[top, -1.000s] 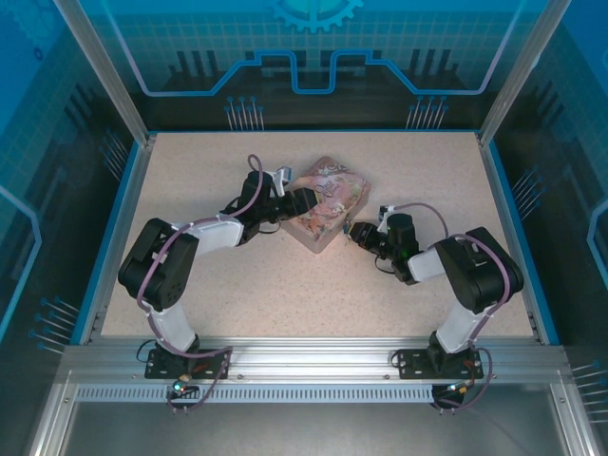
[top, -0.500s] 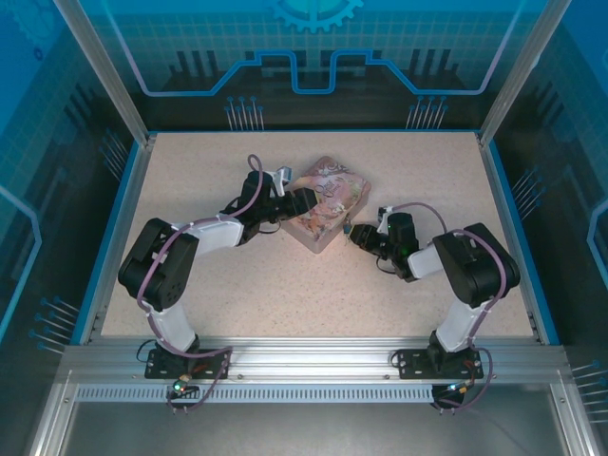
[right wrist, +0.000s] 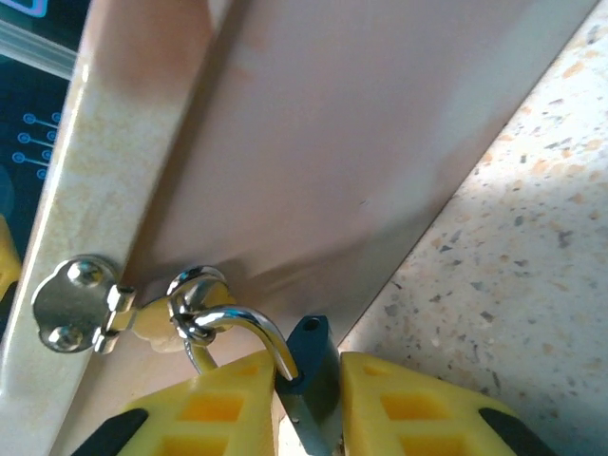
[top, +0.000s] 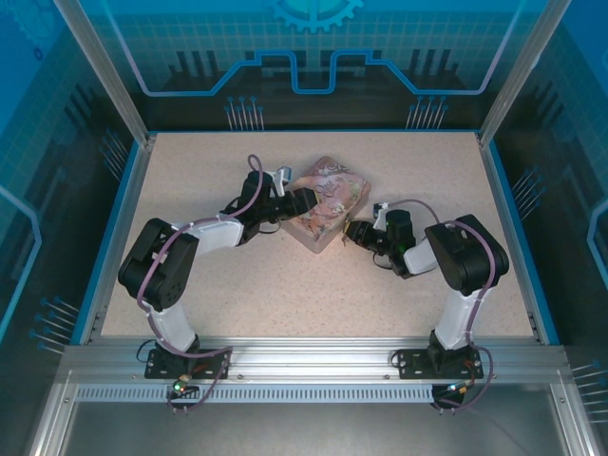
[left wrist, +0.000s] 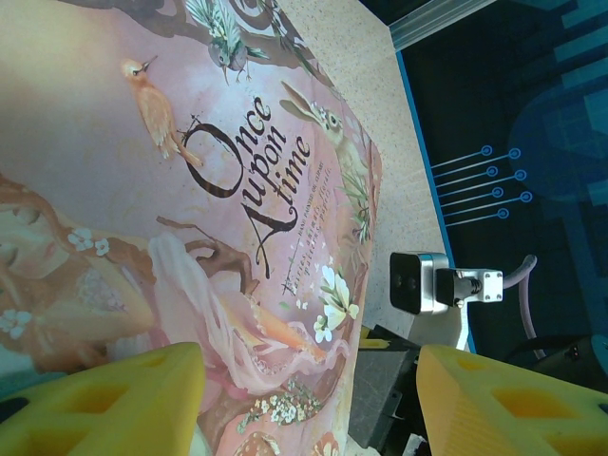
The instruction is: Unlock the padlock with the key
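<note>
The right gripper (right wrist: 309, 382) has its yellow fingers (right wrist: 223, 404) drawn in close on either side of the padlock (right wrist: 314, 361). The dark bluish body sits pinched between them with no gap visible on either side. From the body a silver shackle (right wrist: 249, 328) curves up and threads the hasp ring (right wrist: 195, 288), which hangs from a small riveted plate (right wrist: 81, 304) on the front wall of the pink tin (right wrist: 313, 142). One leg of the shackle enters the body. The other drops behind the left-hand finger, free of the body, its hole there showing empty. Beyond the tin wall the speckled surface (right wrist: 532, 237) lies bare.

The left gripper (left wrist: 309, 380) is at the opposite side of the tin. Its fingers are spread wide over the illustrated lid (left wrist: 237, 190). One finger overlaps the lid and the other sits past its edge. I cannot tell whether either presses on the tin, and nothing is clamped between them.

From above, the tin stands mid-surface with the two arms meeting it from either side.

The step in hand looks like steadying the lock: the body is held and the tin is braced, and the lock is already open. The key no longer needs to reach the keyhole at the bottom of the body, which the fingers now hide.
</note>
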